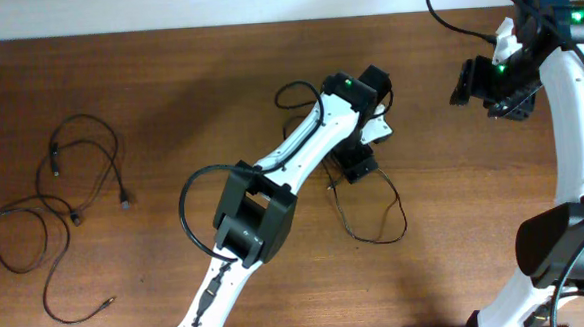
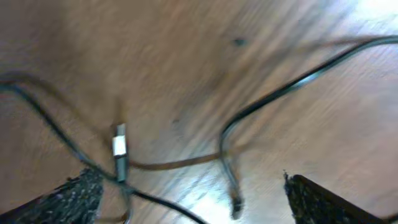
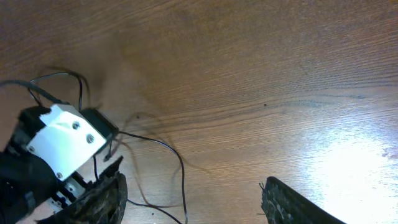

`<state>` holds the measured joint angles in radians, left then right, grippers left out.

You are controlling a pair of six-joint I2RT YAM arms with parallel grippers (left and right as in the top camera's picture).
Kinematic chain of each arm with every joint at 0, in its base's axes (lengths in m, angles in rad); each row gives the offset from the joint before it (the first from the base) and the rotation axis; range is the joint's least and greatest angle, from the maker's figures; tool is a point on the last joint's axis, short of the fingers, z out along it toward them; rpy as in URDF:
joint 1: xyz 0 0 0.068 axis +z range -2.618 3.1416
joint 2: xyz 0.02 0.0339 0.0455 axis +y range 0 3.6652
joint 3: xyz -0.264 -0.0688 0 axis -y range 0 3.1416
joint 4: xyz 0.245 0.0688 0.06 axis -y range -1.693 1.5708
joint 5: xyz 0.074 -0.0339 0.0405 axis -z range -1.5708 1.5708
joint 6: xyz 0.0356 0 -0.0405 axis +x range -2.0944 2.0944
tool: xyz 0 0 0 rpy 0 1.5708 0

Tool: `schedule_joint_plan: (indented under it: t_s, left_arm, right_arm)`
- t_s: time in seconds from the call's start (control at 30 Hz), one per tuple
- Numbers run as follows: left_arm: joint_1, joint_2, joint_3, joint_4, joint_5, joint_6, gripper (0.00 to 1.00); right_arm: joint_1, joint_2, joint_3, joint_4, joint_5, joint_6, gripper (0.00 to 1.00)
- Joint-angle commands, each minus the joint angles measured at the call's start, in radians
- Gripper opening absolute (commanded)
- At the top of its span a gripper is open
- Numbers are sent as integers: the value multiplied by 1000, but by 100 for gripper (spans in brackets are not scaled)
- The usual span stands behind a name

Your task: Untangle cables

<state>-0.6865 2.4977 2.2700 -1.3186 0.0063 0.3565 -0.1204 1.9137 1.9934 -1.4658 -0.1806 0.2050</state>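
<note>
Desk 9 o'clock: tangled cables, loose loops, plugs at ends. Centre: left end effector wide open, gripping nothing, low over second cable; metal-tipped plug by its left finger. 2 o'clock: right end effector part open, empty.
</note>
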Motion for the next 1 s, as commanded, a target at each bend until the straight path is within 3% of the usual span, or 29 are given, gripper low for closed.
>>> schedule_joint_plan:
  t_s: [0.0,0.23,0.27,0.33,0.4,0.43,0.5,0.57,0.63,0.77,0.83,0.9,0.97]
  left_arm:
    - [2,10,1,17,-143,-88,99]
    - [36,12,-104,95,-140,-105,95]
    - [52,12,-131,108,-59,-105,85]
    - [53,12,-157,132,-39,-105,45]
    - [53,12,-157,133,-39,-106,22]
    - [53,12,-157,133,-39,-106,16]
    - [53,12,-157,133,-41,-106,15]
    - [53,11,-142,122,-75,-106,6]
    - [53,11,-110,100,-83,-106,7]
    - [78,11,191,-62,-165,-106,8]
    - [136,11,372,-120,-165,-106,11]
    - [277,11,575,-141,-165,-106,15]
    - [446,11,679,-100,-165,-118,10]
  right_arm:
    - [-5,2,-3,-2,9,-11,71]
    - [-5,2,-3,-2,9,-11,75]
    - [-5,2,-3,-2,9,-11,75]
    - [-5,2,-3,-2,9,-11,75]
    - [-5,2,-3,-2,9,-11,75]
    - [-5,2,-3,-2,9,-11,75]
    - [-5,2,-3,-2,9,-11,75]
    - [-5,2,-3,-3,9,-11,75]
    - [-5,2,-3,-5,9,-11,75]
    - [-5,2,-3,-5,9,-15,75]
    - [-5,2,-3,-5,9,-16,75]
    - [-5,2,-3,-5,9,-18,75]
    - [-5,2,-3,-5,9,-18,76]
